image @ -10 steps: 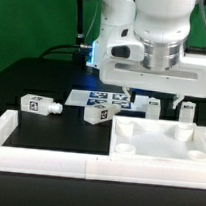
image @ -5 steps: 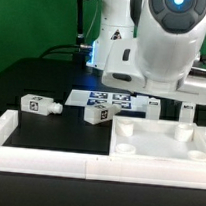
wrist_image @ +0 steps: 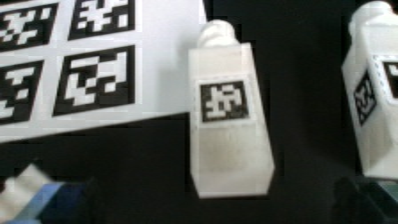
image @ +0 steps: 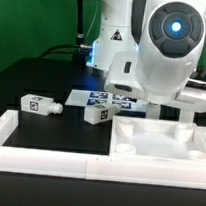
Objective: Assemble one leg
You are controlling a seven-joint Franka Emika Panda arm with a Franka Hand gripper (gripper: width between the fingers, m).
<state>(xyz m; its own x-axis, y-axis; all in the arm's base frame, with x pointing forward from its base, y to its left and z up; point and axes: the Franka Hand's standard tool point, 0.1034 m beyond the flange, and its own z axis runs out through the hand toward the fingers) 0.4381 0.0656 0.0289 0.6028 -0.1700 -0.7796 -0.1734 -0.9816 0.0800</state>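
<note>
In the wrist view a white leg (wrist_image: 228, 110) with a black-and-white tag lies flat on the black table, its round peg end toward the marker board (wrist_image: 71, 55). A second leg (wrist_image: 374, 80) lies beside it at the picture's edge. My gripper (wrist_image: 222, 208) is open above the first leg's blunt end, and its dark blurred fingers (wrist_image: 45, 195) stand on either side without touching it. In the exterior view the arm's wrist (image: 170, 56) hides the gripper and part of these legs. Two more legs (image: 37, 104) (image: 97, 113) lie further toward the exterior view's left.
The large flat white panel with round holes (image: 158, 142) lies in front, toward the exterior view's right. A white raised border (image: 47, 157) runs along the table's front. The marker board (image: 92, 94) lies behind the legs.
The arm has swung and come down toward the camera. Its wrist now covers only the tops of the two legs at the exterior view's right. The other legs and the panel have not moved.
</note>
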